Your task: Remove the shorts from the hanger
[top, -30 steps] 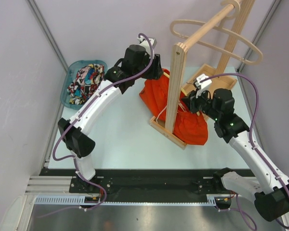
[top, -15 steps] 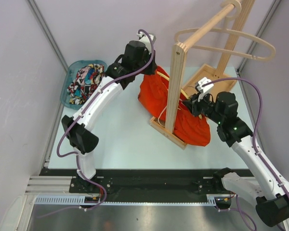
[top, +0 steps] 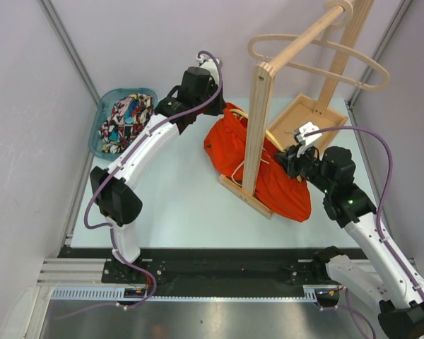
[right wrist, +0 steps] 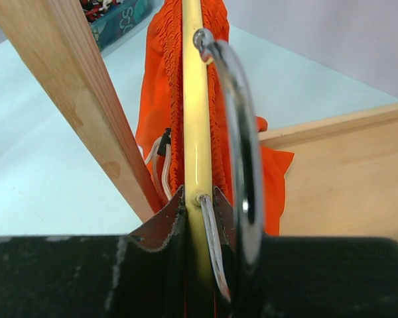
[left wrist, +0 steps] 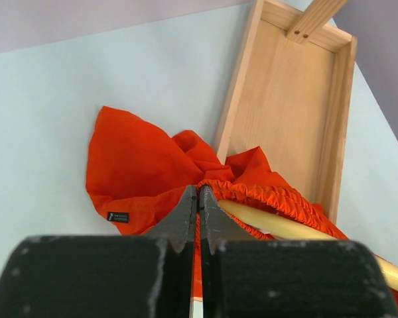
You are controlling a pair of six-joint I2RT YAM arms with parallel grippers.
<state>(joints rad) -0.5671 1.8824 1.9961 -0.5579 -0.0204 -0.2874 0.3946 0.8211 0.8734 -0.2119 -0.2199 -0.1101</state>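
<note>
Though crumpled, comic-print shorts (top: 124,121) inside the teal basket (top: 131,92).

Pale lavender walls (top: 21,106) enclose a mint tabletop (top: 177,212).

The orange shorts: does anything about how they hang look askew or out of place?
Yes. The orange shorts hang crumpled in the air, above the table and the wooden stand base. The yellow hanger bar sits inside their waistband, down low, gripped by the right end effector.
</note>
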